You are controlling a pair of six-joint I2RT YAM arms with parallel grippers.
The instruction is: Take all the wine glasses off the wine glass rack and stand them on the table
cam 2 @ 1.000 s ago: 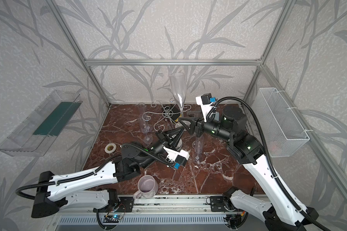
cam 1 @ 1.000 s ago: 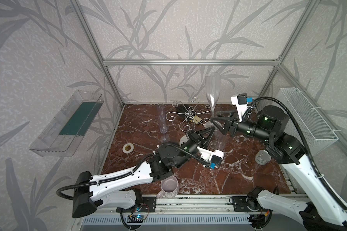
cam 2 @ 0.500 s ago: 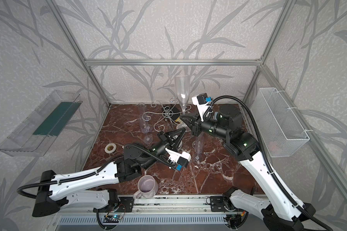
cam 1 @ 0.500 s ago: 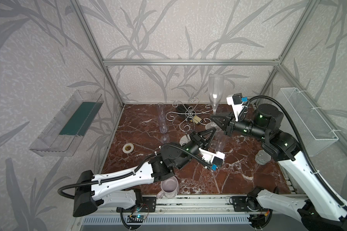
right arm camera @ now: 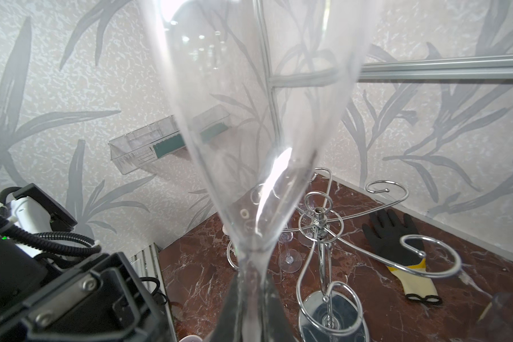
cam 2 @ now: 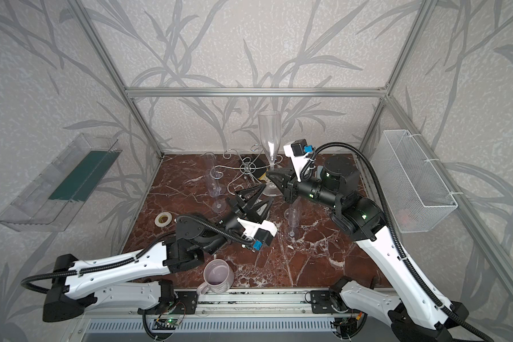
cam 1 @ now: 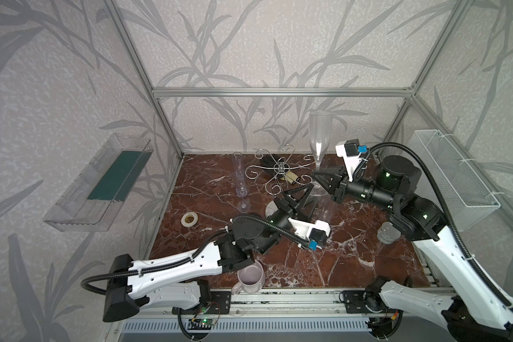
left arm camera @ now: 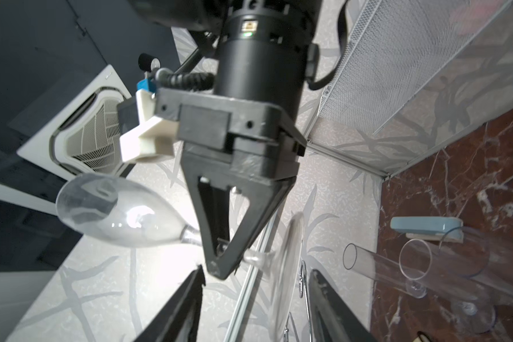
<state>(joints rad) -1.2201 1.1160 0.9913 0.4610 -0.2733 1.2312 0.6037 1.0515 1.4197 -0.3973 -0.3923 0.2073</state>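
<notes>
While the R pincer (cam 1: 317, 175) clamped the stem of the wine glass (cam 1: 319, 139), the glass stood upright in the air, bowl up, just right of the rack (cam 1: 280, 169), its foot off the marble table (cam 1: 353, 266). L pincer (left arm camera: 256, 274) sat w/ jaws spread, gripping nothing, tips near the glass's foot.

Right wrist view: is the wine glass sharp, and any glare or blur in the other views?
Right wrist view: the wine glass fills the frame, soft, with a white glare streak; the wine glass rack behind is sharp. Left wrist view: the glass's foot is blurred, its bowl brightly backlit. Both top views: evenly lit, sharp.
</notes>
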